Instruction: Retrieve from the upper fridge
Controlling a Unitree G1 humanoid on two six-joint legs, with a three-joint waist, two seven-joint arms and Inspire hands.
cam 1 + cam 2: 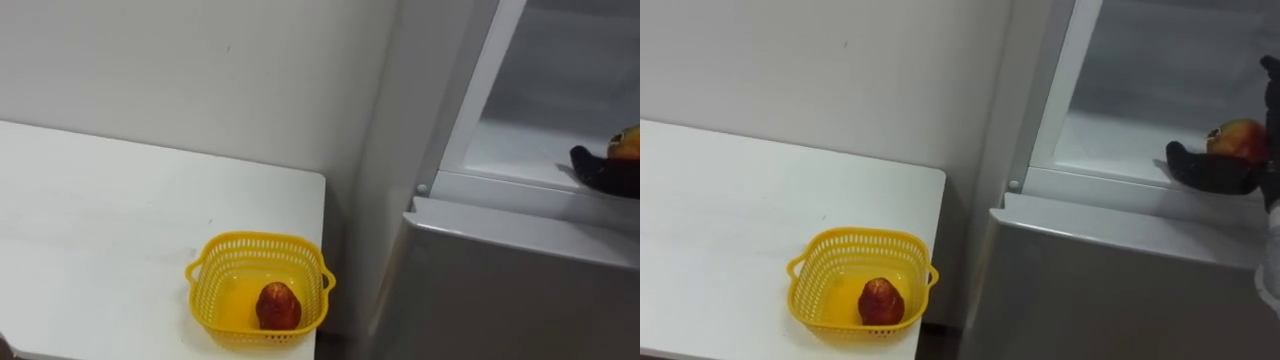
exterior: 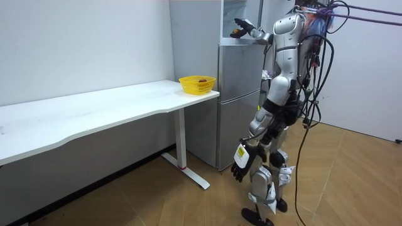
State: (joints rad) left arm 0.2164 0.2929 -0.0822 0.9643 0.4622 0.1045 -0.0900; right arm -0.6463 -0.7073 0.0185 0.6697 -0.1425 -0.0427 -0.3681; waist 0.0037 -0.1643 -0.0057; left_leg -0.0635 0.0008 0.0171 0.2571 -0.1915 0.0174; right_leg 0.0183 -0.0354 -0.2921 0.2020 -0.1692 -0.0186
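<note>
light: bright, even, diffuse | shadow: soft, under the long white table (image 2: 94,116) | sheen: faint on grey metal fridge door (image 2: 239,94)

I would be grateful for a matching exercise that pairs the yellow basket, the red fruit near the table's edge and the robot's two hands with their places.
1 yellow basket
2 red fruit
3 right hand
4 left hand

A hanging low at the robot's side
B on the white table, at its corner
C inside the basket
D in the open upper fridge, holding a second fruit

Pairs: 1-B; 2-C; 3-D; 4-A
</note>
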